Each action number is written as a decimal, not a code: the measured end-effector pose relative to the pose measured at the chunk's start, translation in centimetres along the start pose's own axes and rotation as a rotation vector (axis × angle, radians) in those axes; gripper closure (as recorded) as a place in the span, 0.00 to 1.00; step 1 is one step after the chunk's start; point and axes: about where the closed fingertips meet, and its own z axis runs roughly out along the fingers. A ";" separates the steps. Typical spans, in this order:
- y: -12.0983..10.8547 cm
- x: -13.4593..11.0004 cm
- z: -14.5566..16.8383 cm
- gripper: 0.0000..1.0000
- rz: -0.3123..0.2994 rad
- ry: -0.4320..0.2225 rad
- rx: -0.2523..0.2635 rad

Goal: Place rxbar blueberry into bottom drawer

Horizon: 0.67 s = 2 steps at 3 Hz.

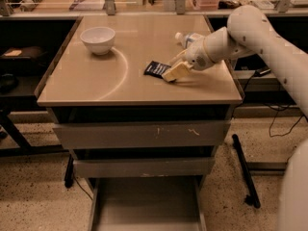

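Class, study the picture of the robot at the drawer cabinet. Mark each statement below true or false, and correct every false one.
1. The bottom drawer is pulled out. True.
2. The rxbar blueberry lies inside that drawer. False: it lies on the tabletop.
3. A white bowl stands on the tabletop, apart from the bar. True.
4. The pincer hangs over the bowl. False: it is low over the tabletop, right at the bar's edge, well away from the bowl.
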 end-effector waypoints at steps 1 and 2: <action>4.4 -1.3 -4.0 1.00 -0.073 -0.131 0.046; 9.1 1.3 -6.4 1.00 -0.079 -0.196 0.067</action>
